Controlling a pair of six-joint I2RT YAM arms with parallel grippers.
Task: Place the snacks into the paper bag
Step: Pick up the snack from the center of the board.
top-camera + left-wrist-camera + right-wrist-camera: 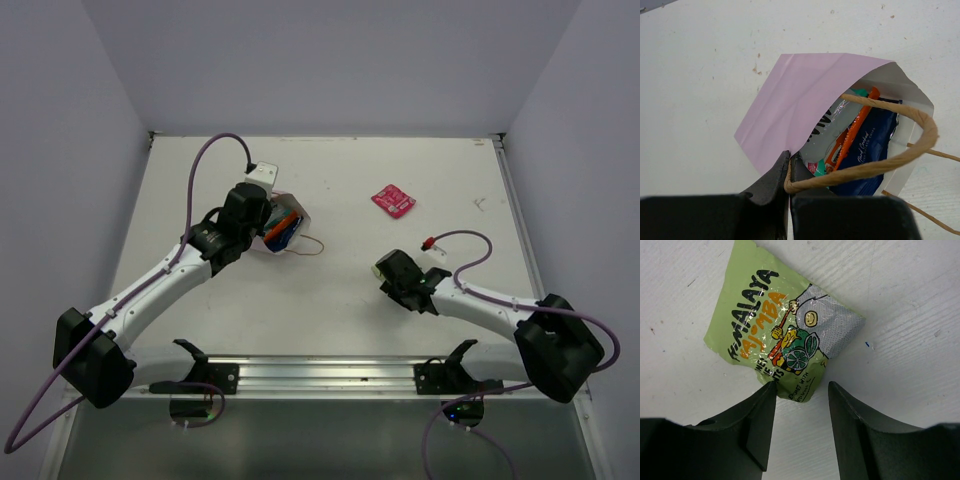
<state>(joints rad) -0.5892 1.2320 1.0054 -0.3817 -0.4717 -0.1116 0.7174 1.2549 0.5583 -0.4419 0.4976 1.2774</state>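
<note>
1. Top external view: the left gripper (pixel 262 215) reaches to the far left part of the table (pixel 350 300) and sits at the paper bag (pixel 292 226). The bag lies with its mouth toward the right, and orange and blue show inside. From here I cannot tell how the left jaws stand. The pink-red packet (pixel 393 200) lies flat on the table, well apart from the bag and from both grippers. The right gripper (pixel 392 268) points down at the tabletop right of centre, and an edge of the yellow-green packet shows at its left side.

2. Left wrist view: the left gripper (pixel 789 161) is fully closed, pinching the rim of the pale pink paper bag (pixel 790 100) just where the tan string handle (pixel 912 150) comes out. Inside the open mouth sit the silver-grey packet (pixel 832 120), the orange packet (pixel 855 130), the dark blue packet (pixel 875 145) and a sliver of the teal-green packet (pixel 816 169).

3. Right wrist view: the right gripper (pixel 801 386) is about half spread and grips nothing. The yellow-green packet (pixel 770 330) lies flat on the table, its lower corner reaching between the two fingertips. The left fingertip is just beside its edge; whether it touches is unclear.
</note>
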